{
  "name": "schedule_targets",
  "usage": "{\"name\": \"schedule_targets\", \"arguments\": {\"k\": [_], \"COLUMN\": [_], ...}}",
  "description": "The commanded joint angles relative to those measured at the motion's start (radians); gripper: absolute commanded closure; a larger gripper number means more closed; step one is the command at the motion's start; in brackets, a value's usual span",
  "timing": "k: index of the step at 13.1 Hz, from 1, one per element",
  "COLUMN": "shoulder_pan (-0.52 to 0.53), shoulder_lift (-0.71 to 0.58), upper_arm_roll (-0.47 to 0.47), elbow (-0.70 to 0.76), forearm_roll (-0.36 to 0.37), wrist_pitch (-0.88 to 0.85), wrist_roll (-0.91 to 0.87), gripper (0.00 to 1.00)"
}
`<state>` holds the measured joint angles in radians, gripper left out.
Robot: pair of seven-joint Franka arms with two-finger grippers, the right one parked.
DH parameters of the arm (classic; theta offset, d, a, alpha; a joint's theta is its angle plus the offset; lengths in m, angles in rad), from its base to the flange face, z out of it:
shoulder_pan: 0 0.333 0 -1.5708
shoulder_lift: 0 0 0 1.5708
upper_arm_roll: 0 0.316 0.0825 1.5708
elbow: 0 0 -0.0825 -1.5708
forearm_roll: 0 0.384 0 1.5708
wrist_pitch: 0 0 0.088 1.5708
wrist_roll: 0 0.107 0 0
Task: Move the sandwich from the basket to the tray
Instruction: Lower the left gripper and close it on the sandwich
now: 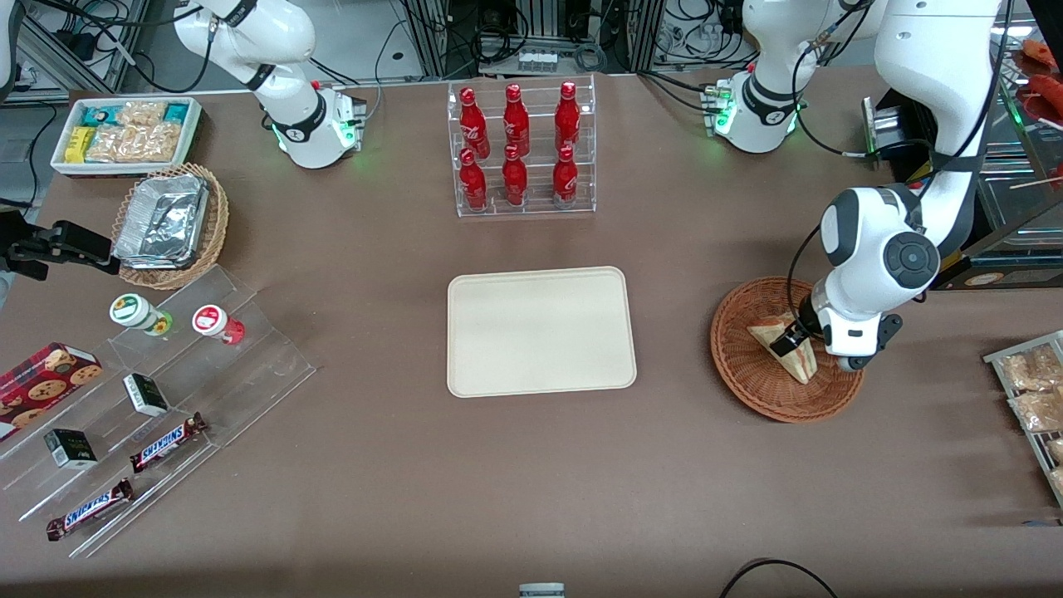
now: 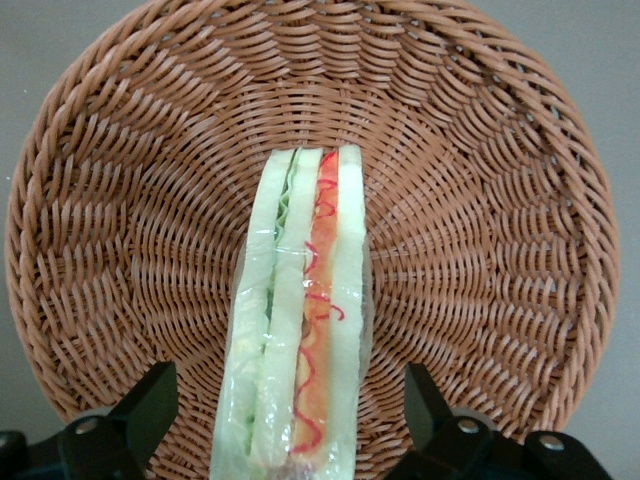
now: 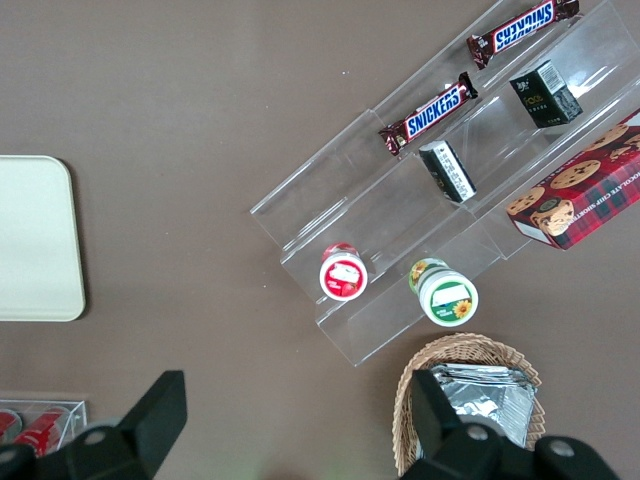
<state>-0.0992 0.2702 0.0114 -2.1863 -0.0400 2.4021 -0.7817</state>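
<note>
I've got the left arm's gripper (image 1: 795,339) above the basket (image 1: 739,365), which sits toward the working arm's end of the table. From the wrist cam the two fingers (image 2: 145,405) are spread wide, one on each side of the sandwich (image 2: 300,330), w/ clear gaps between pads and bread, so nothing is pinched. The sandwich stands on edge on the wicker floor of the basket (image 2: 480,230), layered edge facing the cam: pale bread outside, a green layer, then an orange-red strip w/ a red squiggle; it looks wrapped in clear film, though I can't be sure from the glare alone. In the front view the sandwich (image 1: 789,355) shows as a pale wedge partly covered by the wrist. The tray (image 1: 541,330) lies flat near the middle of the table, well apart from the basket, approx level w/ it. Farther from the front cam than the tray stands a clear rack of red bottles (image 1: 521,149). Toward the parked arm's end sit a tan wicker basket w/ foil containers (image 1: 170,224) and an acrylic stand w/ Snickers bars (image 1: 166,440).
</note>
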Motion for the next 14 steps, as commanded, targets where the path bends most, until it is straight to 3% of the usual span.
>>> {"name": "schedule_targets", "arguments": {"k": [1, 5, 6, 10, 14], "shoulder_pan": [-0.001, -0.005, -0.007, -0.011, -0.085], "shoulder_lift": [0.003, -0.012, -0.028, -0.062, -0.055], "upper_arm_roll": [-0.004, -0.004, -0.004, -0.01, -0.01], "elbow": [-0.013, -0.013, -0.01, 0.071, 0.209], "forearm_roll": [-0.012, -0.011, -0.009, 0.005, 0.009], "wrist_pitch": [0.015, -0.052, -0.079, -0.243, -0.417], "wrist_roll": [-0.016, -0.051, -0.047, -0.031, -0.019], "gripper": [0.15, 0.93, 1.0, 1.0, 1.0]}}
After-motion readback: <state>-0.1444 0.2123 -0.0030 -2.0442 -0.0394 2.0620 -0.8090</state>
